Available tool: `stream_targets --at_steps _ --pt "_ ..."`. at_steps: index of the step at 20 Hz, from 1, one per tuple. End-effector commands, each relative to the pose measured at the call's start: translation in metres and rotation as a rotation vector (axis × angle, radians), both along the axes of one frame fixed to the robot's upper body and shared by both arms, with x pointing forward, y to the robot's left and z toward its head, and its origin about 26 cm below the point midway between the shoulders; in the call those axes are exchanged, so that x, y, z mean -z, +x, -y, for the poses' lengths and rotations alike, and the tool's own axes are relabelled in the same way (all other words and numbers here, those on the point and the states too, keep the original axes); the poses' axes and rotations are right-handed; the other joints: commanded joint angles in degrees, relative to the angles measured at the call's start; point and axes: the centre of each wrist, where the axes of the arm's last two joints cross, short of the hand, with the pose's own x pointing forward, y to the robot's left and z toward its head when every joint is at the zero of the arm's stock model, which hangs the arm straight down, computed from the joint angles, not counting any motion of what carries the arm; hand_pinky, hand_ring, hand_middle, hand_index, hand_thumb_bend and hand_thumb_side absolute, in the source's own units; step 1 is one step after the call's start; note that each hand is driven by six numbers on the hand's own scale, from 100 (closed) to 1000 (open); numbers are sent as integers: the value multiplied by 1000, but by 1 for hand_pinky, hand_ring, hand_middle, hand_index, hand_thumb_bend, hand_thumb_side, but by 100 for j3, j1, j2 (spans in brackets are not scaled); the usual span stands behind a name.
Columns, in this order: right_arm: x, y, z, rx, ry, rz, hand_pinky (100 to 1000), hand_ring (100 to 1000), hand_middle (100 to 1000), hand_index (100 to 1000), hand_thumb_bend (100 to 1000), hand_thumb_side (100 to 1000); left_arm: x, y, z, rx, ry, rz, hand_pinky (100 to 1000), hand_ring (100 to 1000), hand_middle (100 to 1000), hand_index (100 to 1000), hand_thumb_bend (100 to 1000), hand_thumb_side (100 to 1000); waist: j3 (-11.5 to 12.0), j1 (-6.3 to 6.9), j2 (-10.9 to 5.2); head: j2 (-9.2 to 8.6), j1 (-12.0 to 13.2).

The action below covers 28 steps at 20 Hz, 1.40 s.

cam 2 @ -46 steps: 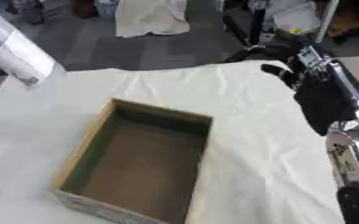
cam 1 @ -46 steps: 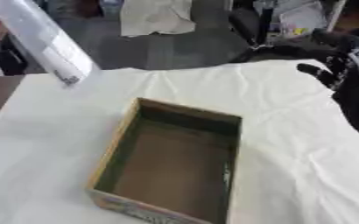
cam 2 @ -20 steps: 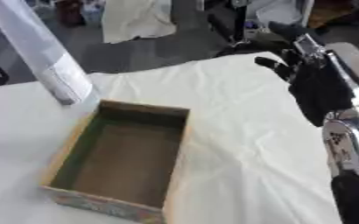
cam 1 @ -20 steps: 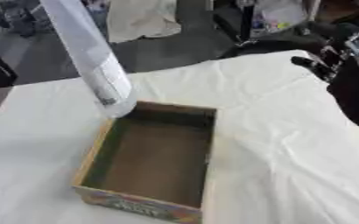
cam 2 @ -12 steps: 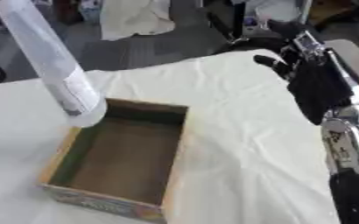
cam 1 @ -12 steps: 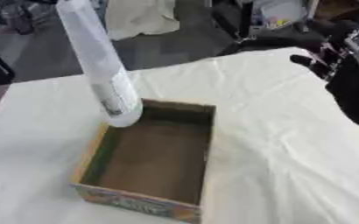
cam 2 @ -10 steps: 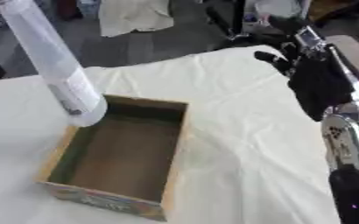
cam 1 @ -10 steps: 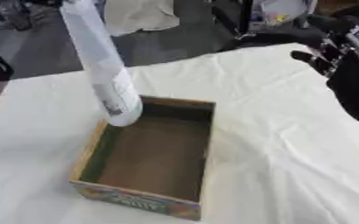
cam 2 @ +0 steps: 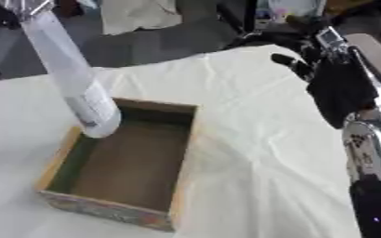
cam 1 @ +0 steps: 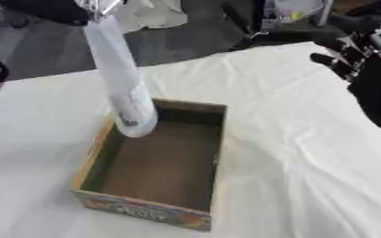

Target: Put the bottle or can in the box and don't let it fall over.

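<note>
A tall white bottle (cam 1: 121, 88) hangs slightly tilted in the air, its label end lowest and just over the far left corner of the open cardboard box (cam 1: 219, 153). My left hand (cam 1: 60, 8) holds the bottle at the upper left edge, mostly cut off by the frame. The box is brown inside, has a colourful printed front wall and holds nothing else. My right hand (cam 2: 338, 87) hovers over the table's far right, apart from the box, with its black fingers (cam 2: 286, 62) stretched out and holding nothing.
A creased white cloth (cam 1: 299, 153) covers the table. Beyond the table's far edge lie dark floor, a pale draped cloth (cam 2: 137, 16) and dark chairs (cam 1: 275, 28). My right forearm (cam 2: 364, 153) runs down the right side.
The bottle has swung in from the far left, turned more upright, and its lower end now sits over the box's far left corner. My right hand has barely moved. The camera has shifted.
</note>
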Motion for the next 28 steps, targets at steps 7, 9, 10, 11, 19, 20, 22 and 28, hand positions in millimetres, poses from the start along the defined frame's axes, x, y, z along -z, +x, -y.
stream_targets --at_steps 7,9,10,11,19,20,22,28 --pt "-9 -2 -4 -19 -8 26 835 879 973 786 100 581 2 2 3 -12 11 31 395 164 271 301 100 100 -12 -54 -9 -57 36" --pt "-9 -2 -5 -23 -10 25 835 880 974 786 100 583 5 4 3 -16 14 25 397 164 273 301 100 100 -13 -58 6 -58 40" --pt "-9 -2 -5 -25 -11 26 835 880 974 786 100 584 6 5 3 -18 15 21 406 164 274 301 100 100 -15 -61 14 -61 39" --pt "-9 -2 -6 -27 -11 26 835 880 974 786 100 584 8 6 4 -19 17 17 410 164 275 301 100 100 -18 -64 21 -61 39" --pt "-10 -1 -7 -32 -9 29 835 881 975 786 100 587 21 16 6 -30 27 -20 441 170 285 304 100 100 -88 -94 62 -96 49" --pt "-10 -1 -7 -33 -9 30 835 881 975 786 100 586 23 17 6 -30 28 -24 443 172 288 306 100 100 -93 -97 69 -102 53" --pt "-10 -1 -7 -34 -9 31 835 881 975 786 100 590 26 19 7 -31 30 -35 445 176 295 312 100 100 -97 -106 86 -103 63" --pt "-10 -1 -8 -35 -11 34 835 882 976 786 100 594 34 24 7 -36 24 -60 478 229 357 376 100 100 -97 -129 139 -104 60"
